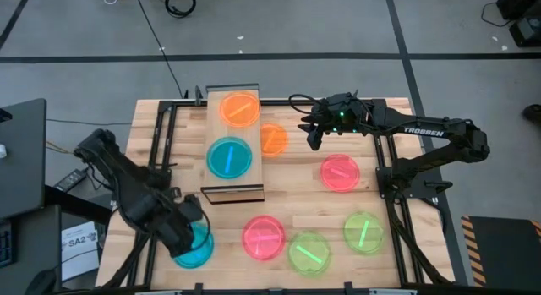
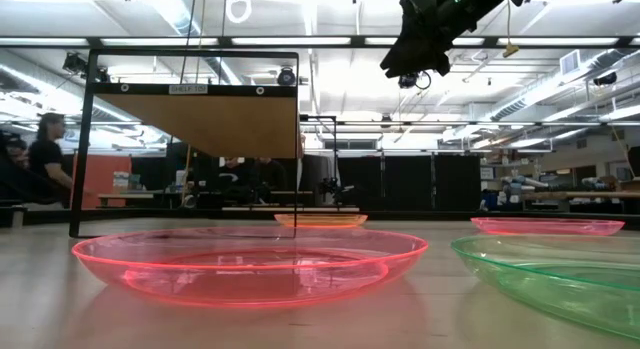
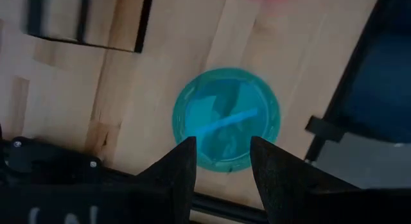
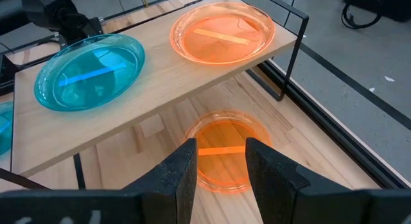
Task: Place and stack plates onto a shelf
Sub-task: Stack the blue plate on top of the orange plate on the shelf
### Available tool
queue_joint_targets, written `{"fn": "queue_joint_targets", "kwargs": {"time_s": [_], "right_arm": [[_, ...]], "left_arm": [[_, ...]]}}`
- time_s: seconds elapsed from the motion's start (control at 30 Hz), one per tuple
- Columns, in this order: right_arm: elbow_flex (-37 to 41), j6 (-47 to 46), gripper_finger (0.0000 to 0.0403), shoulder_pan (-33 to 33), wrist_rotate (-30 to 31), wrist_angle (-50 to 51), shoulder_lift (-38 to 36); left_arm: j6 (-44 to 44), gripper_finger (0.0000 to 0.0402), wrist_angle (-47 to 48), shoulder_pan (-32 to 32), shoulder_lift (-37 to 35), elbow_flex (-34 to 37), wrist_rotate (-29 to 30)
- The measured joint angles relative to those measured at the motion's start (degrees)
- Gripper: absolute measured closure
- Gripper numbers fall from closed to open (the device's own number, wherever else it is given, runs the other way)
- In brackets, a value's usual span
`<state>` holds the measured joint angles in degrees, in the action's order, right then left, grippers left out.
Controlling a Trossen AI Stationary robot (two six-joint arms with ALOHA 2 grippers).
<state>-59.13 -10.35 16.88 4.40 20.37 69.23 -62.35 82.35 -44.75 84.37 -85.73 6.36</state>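
The shelf [image 1: 235,187] stands mid-table and bears an orange plate [image 1: 240,108] and a teal plate [image 1: 229,157], each lying flat on the board. Another orange plate [image 4: 221,150] lies on the table beside the shelf, partly under the board. My right gripper [image 4: 221,147] hovers part open, high and to the right of it, touching nothing. A second teal plate [image 3: 226,118] lies flat at the table's near left. My left gripper [image 3: 223,147] hangs part open above it, pointing down, and is clear of it. Two pink plates [image 1: 340,172] [image 1: 264,237] and two green plates [image 1: 309,252] [image 1: 363,232] lie on the table's right half.
The shelf's dark frame legs [image 4: 292,54] stand close to the right gripper. Dark rails run along the table's left edge [image 1: 156,160] and right edge [image 1: 397,202]. In the low view a pink plate [image 2: 250,264] and a green plate [image 2: 560,274] fill the foreground.
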Motion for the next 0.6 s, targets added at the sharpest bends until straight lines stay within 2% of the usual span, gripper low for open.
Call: {"fn": "queue_joint_targets", "kwargs": {"time_s": [0.2, 0.3, 0.5, 0.6], "right_arm": [[0.00, 0.00, 0.0263, 0.00, 0.00, 0.01, 0.00], [0.00, 0.00, 0.0263, 0.00, 0.00, 0.03, 0.00], [0.00, 0.01, 0.0263, 0.00, 0.00, 0.06, 0.00], [0.00, 0.02, 0.0263, 0.00, 0.00, 0.07, 0.00]], "left_arm": [[3.78, 0.0249, 0.06, -3.73, 5.50, 0.12, -0.14], [4.42, 0.0249, -0.09, -5.08, 5.81, 3.36, -0.29], [1.66, 0.0249, -0.88, -5.99, 1.62, 14.00, -2.43], [1.49, 0.0249, -5.62, -5.57, -2.17, 19.36, -1.63]]}}
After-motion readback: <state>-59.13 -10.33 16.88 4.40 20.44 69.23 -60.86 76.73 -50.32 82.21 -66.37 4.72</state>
